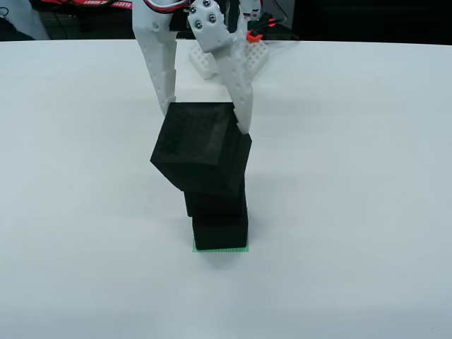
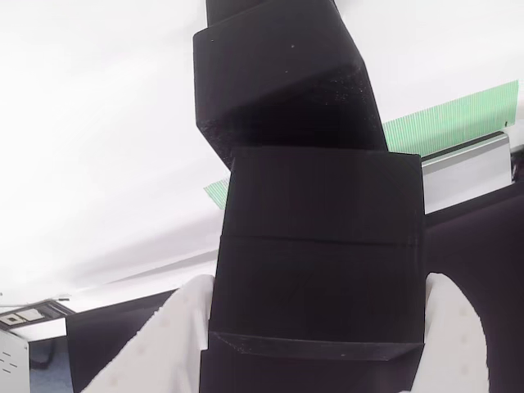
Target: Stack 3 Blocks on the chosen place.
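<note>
In the front view, two black blocks stand stacked on the green square: the bottom block and a second block on top of it. A third block sits tilted over the stack, held at its sides by my white gripper, which is shut on it. In the view that rides on the gripper, the held block lies between the two white fingers, with a stacked block beyond it and the green square showing at both sides.
The white table stretches out on all sides of the stack. The arm's white base stands at the table's far edge, with dark clutter behind it. A silver bar and a dark area lie past the table edge in the gripper view.
</note>
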